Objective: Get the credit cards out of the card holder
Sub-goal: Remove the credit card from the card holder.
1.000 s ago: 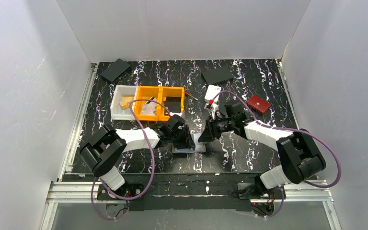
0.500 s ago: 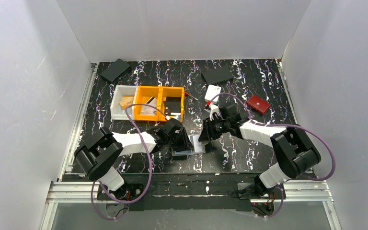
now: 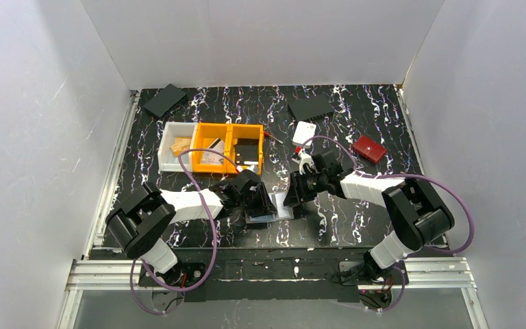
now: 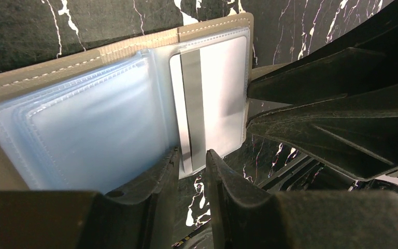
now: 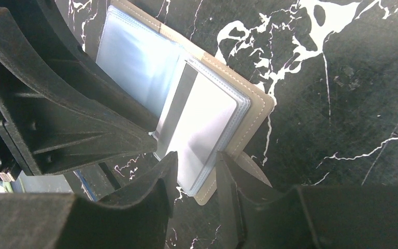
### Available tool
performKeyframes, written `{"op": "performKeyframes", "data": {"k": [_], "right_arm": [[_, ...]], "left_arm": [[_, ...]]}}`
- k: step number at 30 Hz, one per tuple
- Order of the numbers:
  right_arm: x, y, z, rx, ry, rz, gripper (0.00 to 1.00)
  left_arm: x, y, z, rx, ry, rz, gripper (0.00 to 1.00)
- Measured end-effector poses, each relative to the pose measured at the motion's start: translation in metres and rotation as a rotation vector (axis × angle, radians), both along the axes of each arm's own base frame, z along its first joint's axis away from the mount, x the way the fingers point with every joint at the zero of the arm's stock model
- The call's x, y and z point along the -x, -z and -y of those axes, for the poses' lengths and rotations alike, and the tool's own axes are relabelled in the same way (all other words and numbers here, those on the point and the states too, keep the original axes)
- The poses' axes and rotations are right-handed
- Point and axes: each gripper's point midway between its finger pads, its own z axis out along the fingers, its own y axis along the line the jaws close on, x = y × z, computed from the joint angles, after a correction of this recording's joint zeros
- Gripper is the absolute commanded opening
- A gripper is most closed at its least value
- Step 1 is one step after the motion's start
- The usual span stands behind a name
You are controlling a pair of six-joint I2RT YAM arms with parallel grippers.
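The grey-taupe card holder (image 3: 281, 211) lies open and flat on the table between both arms. Its cover (image 4: 134, 44) frames clear sleeves. A pale credit card (image 4: 217, 93) with a grey stripe sits in the right-hand sleeve, and its near end pokes past the sleeve's edge. My left gripper (image 4: 192, 158) stands open by a narrow gap, its tips over that near end. My right gripper (image 5: 197, 163) is open too. It straddles the near corner of the card-bearing half (image 5: 254, 111), and the card (image 5: 202, 124) shows between its fingers. The two grippers (image 3: 266, 203) (image 3: 292, 197) nearly touch.
Behind the holder stand two orange bins (image 3: 231, 147) and a white bin (image 3: 176, 156) with small items. A small white case (image 3: 304, 131) and a red wallet (image 3: 369, 149) lie at the back right. Black pads (image 3: 164, 100) (image 3: 311, 107) lie near the back wall.
My right gripper has come down over the holder's right half. The left gripper's jaws have narrowed a little over the card's end.
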Motion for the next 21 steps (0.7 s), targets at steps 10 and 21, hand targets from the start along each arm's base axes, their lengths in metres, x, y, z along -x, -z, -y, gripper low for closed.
{"op": "performKeyframes", "data": {"k": [10,21], "right_arm": [[0.0030,-0.0008,-0.0018,-0.012,0.001,-0.026,0.41],[0.0037,0.0018,-0.0017,-0.009,0.013,-0.047,0.42]], "left_arm": [[0.0007,0.0014,-0.0004,0.005,-0.003,0.000,0.24],[0.0009,0.0001,0.0012,0.016,0.000,-0.001,0.27]]}}
